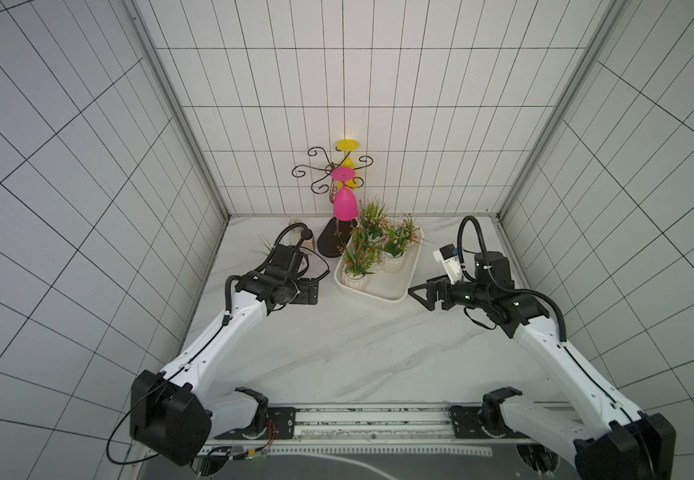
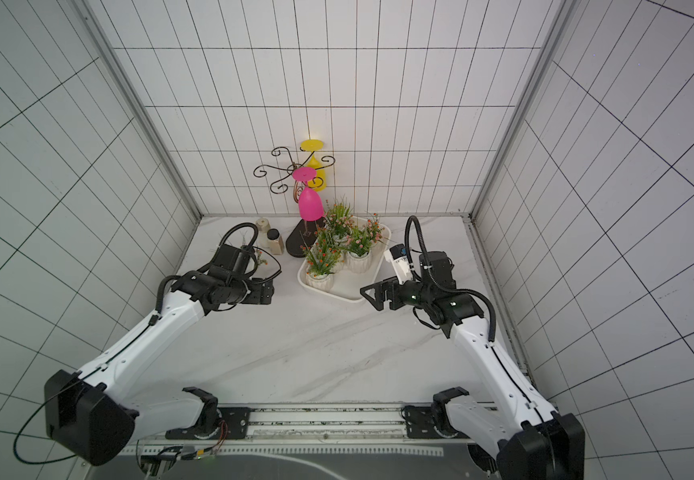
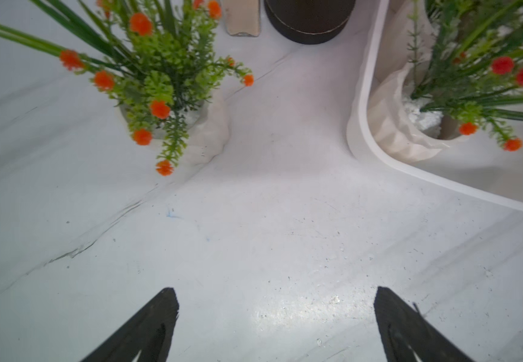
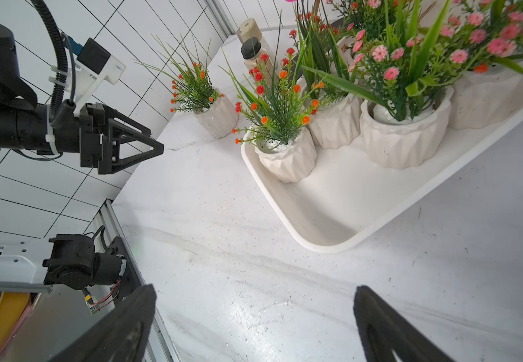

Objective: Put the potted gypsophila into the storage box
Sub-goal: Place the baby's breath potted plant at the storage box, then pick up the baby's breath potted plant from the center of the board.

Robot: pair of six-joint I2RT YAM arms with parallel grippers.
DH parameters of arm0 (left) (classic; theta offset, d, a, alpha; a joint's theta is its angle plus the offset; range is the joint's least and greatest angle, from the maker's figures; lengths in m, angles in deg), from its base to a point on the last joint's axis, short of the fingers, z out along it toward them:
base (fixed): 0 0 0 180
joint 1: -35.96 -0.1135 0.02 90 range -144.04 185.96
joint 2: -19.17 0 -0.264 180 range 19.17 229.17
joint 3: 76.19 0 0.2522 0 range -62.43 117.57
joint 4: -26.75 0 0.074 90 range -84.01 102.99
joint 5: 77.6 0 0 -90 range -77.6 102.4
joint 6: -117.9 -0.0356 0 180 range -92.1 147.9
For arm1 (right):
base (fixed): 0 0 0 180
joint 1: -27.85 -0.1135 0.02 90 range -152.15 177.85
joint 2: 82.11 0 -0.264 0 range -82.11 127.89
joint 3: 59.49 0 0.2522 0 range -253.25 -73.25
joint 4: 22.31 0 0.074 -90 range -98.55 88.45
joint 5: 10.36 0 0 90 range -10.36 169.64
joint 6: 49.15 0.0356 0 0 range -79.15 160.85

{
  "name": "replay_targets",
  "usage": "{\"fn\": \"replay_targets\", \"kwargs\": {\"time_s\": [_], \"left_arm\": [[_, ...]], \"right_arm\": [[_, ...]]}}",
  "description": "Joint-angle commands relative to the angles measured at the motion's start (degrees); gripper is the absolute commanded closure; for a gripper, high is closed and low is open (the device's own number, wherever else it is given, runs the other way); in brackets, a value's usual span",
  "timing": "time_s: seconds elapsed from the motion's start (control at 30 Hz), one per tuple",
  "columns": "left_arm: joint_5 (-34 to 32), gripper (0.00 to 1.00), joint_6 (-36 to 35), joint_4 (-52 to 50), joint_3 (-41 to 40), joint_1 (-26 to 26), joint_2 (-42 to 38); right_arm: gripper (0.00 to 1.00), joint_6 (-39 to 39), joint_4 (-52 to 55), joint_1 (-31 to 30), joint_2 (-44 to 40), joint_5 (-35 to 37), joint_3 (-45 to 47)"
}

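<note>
Outside the storage box (image 4: pixel 316 247), the lone potted gypsophila (image 4: pixel 214 112) stands upright ahead of the nearer left gripper (image 3: pixel 276 301), its fingers spread wide; the right gripper (image 4: pixel 255 288) is likewise spread.

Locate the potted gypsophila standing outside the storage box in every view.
Top view: potted gypsophila, leaves only, behind left arm.
Top view: same.
Left wrist: whole, ahead of open left end effector.
Right wrist: whole, beyond box corner.
Shared landmark: storage box.

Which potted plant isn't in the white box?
The orange-flowered pot standing alone on the table near the left gripper; the others all sit inside the storage box.
</note>
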Motion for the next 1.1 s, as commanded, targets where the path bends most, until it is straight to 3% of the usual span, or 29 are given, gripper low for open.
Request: {"fn": "replay_targets", "kwargs": {"time_s": [0.0, 0.23, 0.53, 1.07], "left_arm": [[-1.3, 0.03, 0.8, 0.7, -0.1, -2.9, 0.9], [-1.5, 0.03, -0.6, 2.5, 3.4, -7.7, 7.5], [-1.9, 0.03, -1.2, 4.8, 8.4, -9.5, 17.0], [-3.9, 0.03, -0.7, 8.7, 13.6, -10.1, 26.9]], "right_arm": [[0.01, -0.8, -0.1, 0.6, 0.2, -1.9, -1.2], [0.01, -0.8, -0.2, 0.5, 0.1, -2.3, -0.9], [0.01, -0.1, -0.7, 0.5, -1.5, -2.5, -0.3], [0.01, 0.1, -1.2, 0.6, -1.9, -3.0, -0.7]]}}
